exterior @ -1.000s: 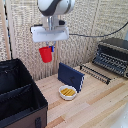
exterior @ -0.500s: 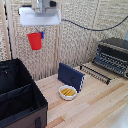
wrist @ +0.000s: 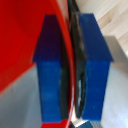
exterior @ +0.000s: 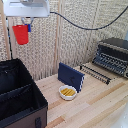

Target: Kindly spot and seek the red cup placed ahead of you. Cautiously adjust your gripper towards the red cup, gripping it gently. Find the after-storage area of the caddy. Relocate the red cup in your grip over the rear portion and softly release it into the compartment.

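The red cup [exterior: 21, 34] hangs high in the air at the exterior view's upper left, above the far part of the black caddy [exterior: 20, 107]. My gripper [exterior: 27, 26] is shut on the cup's rim, with the white hand block above it. In the wrist view the two dark-blue fingers [wrist: 93, 70] pinch the red cup [wrist: 20, 45] wall between them. The caddy stands open at the exterior view's lower left, with its black inner dividers showing.
A white bowl [exterior: 67, 92] with yellow contents sits on the wooden table [exterior: 95, 107]. An upright dark-blue flat box [exterior: 70, 76] stands just behind it. A dark toaster oven [exterior: 113, 56] with a rack in front stands at the exterior view's right. A black cable crosses the reed backdrop.
The gripper has carried the red cup toward the exterior view's left, from above the table's middle to above the caddy's far part. It has stayed shut on the cup.
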You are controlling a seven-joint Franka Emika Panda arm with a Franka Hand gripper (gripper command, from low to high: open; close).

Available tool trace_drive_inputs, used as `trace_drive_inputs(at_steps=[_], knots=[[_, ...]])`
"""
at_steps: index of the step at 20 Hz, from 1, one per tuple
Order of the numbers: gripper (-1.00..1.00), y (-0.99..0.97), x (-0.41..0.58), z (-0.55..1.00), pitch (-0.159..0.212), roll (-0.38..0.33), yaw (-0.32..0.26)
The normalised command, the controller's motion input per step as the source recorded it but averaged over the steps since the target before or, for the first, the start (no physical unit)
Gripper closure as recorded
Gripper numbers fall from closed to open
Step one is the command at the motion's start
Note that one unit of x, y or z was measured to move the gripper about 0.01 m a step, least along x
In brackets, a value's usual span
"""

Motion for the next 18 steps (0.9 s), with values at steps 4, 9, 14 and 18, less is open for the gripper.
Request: trace_drive_inputs(at_steps=[4, 9, 14, 18], knots=[[1.00, 0.86, 0.061, -0.05, 0.092, -0.139, 0.000], [1.00, 0.84, 0.135, -0.30, 0.065, -0.147, 0.001], [1.00, 0.58, 0.210, -0.41, 0.023, -0.100, 0.013], [1.00, 0.28, 0.307, -0.35, 0.000, -0.050, 0.020]])
